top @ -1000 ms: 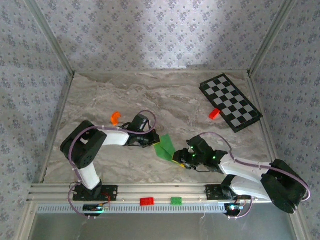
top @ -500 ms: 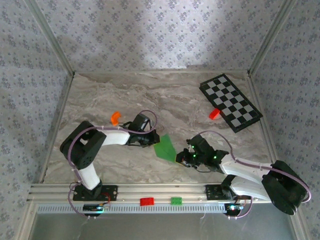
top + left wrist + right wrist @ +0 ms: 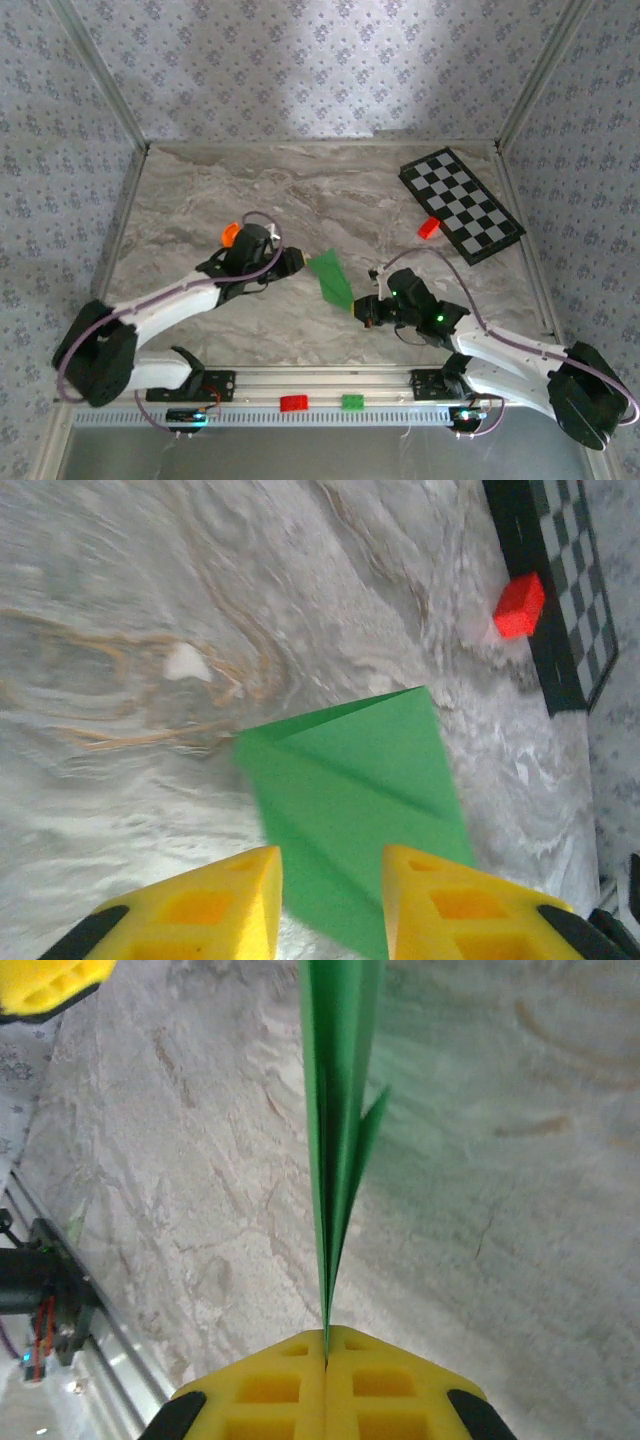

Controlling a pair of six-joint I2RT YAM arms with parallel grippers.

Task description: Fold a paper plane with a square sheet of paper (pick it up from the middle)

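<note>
**Surface and enclosure.** The work surface is a grey marble-patterned table [image 3: 300, 190]. Patterned wallpaper walls [image 3: 320, 70] enclose it on three sides, and an aluminium rail [image 3: 320, 385] runs along the near edge.

**Item count.**
- One green paper [image 3: 330, 278], folded.
- One checkered board [image 3: 462, 205] at the far right.
- Two red bricks: one [image 3: 428, 228] touching the board's near edge, one [image 3: 293, 403] on the rail.
- One green brick [image 3: 352, 402] on the rail.
- One orange piece [image 3: 229, 235] beside the left arm.

**Tools.**
- The right gripper [image 3: 366, 312] is clamped on the paper's near tip.
- The left gripper [image 3: 295, 262] sits at the paper's far-left corner, jaws apart.

**View differences.**
- The overhead view shows the paper as a narrow triangle between the two grippers, mid-table.
- The left wrist view adds the fold lines and layered flaps of the paper [image 3: 350, 780]. One edge runs into the gap between the parted yellow fingers [image 3: 250, 900].
- The right wrist view presents the paper [image 3: 338, 1080] edge-on, its layers pinched at the closed fingers [image 3: 400, 1380].
- The paper is held up off the table.
</note>
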